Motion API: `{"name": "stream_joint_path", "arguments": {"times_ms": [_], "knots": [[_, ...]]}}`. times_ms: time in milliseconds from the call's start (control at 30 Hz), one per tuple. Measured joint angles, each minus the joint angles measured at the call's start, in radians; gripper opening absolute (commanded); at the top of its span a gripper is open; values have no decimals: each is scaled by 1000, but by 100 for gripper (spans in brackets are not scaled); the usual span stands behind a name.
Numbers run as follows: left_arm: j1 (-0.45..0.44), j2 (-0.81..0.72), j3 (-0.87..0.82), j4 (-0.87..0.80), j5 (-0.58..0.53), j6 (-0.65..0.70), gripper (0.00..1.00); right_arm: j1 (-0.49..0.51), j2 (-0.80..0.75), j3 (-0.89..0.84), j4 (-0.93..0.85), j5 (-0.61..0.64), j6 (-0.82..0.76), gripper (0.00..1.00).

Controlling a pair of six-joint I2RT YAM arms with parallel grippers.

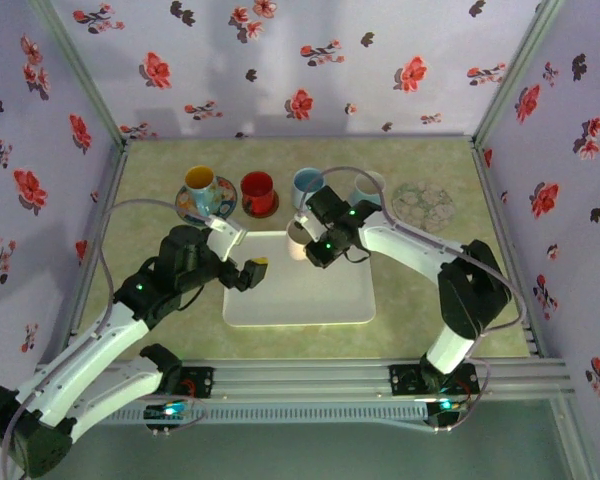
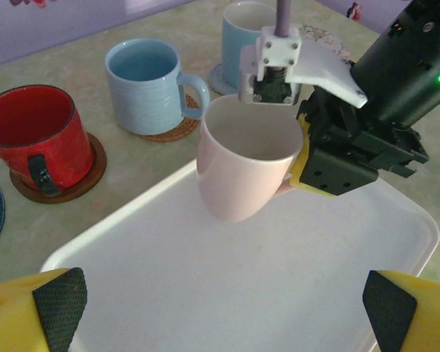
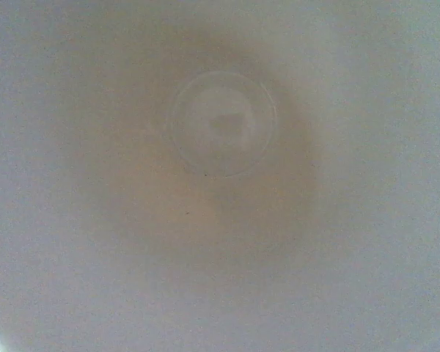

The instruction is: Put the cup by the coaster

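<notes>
A pale pink cup (image 2: 246, 165) hangs tilted over the far part of the white tray (image 2: 205, 293). My right gripper (image 2: 299, 158) is shut on its rim at the handle side. Seen from above, the cup (image 1: 298, 243) is at the tray's back edge under that gripper (image 1: 312, 246). The right wrist view looks straight into the cup's inside (image 3: 220, 125). An empty floral coaster (image 1: 423, 205) lies at the back right of the table. My left gripper (image 1: 245, 272) hovers open over the tray's left part, its yellow fingers (image 2: 29, 312) wide apart and holding nothing.
Along the back stand a light blue mug (image 1: 202, 188) with a yellow inside on a patterned coaster, a red mug (image 1: 258, 192) on a brown one, a blue mug (image 1: 307, 185) and a paler blue mug (image 1: 368, 188). Flowered walls close in the table on three sides.
</notes>
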Motion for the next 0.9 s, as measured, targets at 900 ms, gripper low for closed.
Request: {"name": "stream_joint_path", "arguments": {"times_ms": [900], "knots": [[-48, 259, 94, 225, 68, 37, 100, -229, -328, 23, -129, 91, 27, 0]]}}
